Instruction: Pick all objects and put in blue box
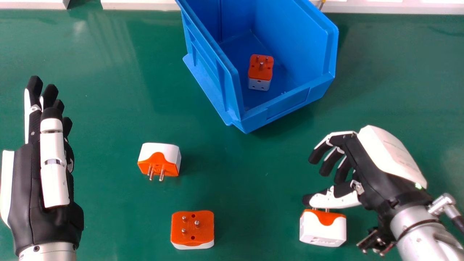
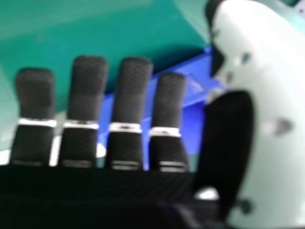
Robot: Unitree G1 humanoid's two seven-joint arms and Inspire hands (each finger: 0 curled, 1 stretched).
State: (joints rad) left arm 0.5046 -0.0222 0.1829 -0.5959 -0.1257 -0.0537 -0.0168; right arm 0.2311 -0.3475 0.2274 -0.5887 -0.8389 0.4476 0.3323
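Observation:
My left hand [image 1: 36, 174] is at the left of the head view, fingers straight. My right hand [image 1: 366, 170] is at the right, its fingers relaxed and apart from the thumb with nothing between them; in the right hand view the same right hand [image 2: 128, 100] shows before the blue box [image 2: 193, 124]. Just below its thumb lies a white and orange adapter [image 1: 322, 228]. A second adapter [image 1: 159, 159] lies left of centre, pins facing the front. Pins up, a third adapter [image 1: 193, 228] is near the bottom. The blue box [image 1: 286, 105] holds another adapter [image 1: 260, 72].
The box stands at the back centre of the green table [image 1: 108, 119], its low front side toward me. A white ledge [image 1: 137, 4] runs along the table's far edge. Green surface separates the loose adapters from the box.

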